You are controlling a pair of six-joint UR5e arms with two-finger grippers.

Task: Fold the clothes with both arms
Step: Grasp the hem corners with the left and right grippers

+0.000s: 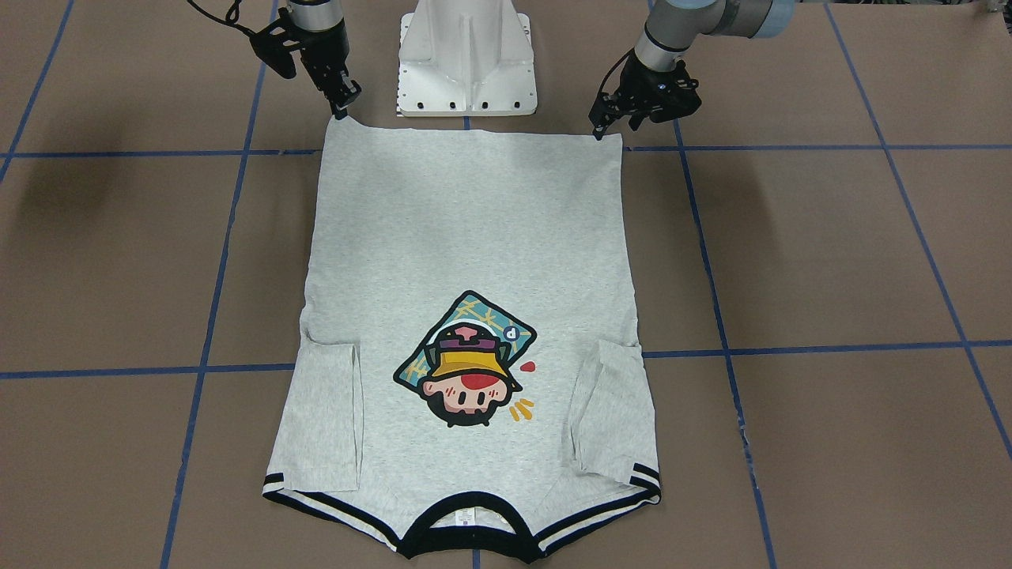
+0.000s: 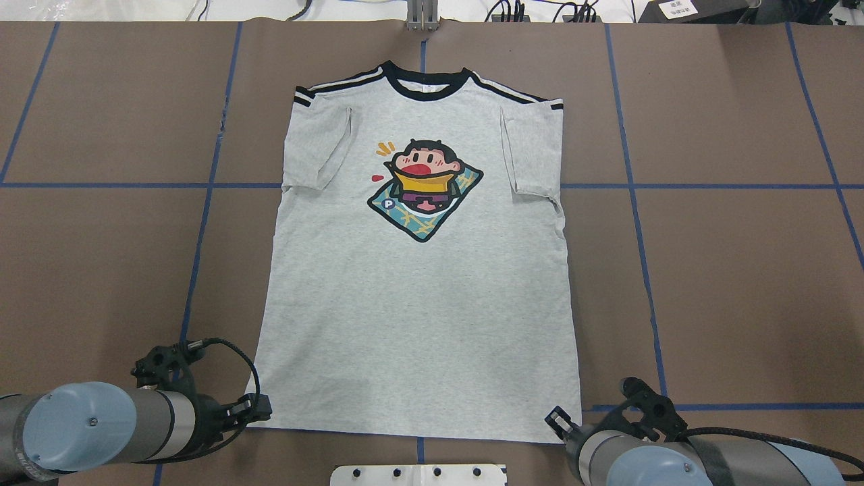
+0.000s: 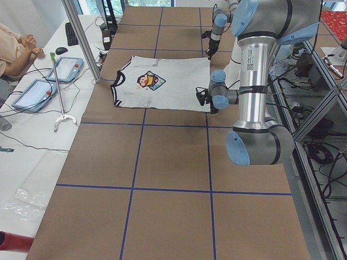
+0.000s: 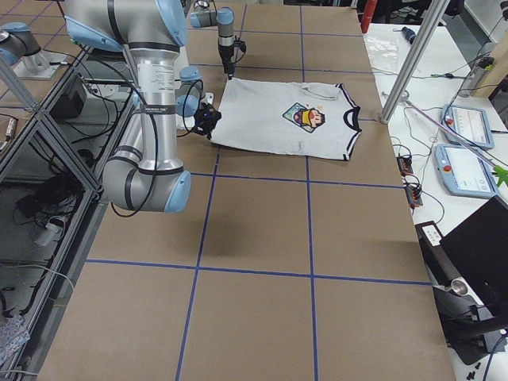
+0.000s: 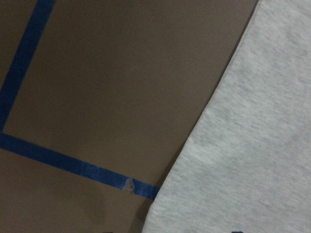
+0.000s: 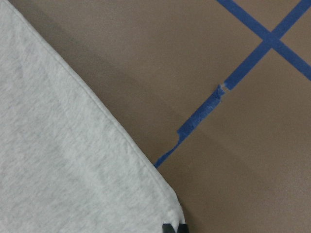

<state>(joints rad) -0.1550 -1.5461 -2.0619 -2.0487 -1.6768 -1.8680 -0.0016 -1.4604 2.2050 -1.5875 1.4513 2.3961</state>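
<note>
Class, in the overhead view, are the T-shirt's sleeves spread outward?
No: both sleeves lie folded inward over the T-shirt's front.

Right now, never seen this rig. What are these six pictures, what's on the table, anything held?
Two jointed robot arms stand at a table covered in brown sheet with blue tape lines. One picture faces the robot, one looks over its shoulders, two look from the table's ends, and two come from cameras on the wrists. A grey T-shirt lies flat, print up, sleeves folded inward, collar away from the robot. The left tool and the right tool each sit at a corner of the hem nearest the robot. The right one grips the cloth; the left one does not yet.
</note>
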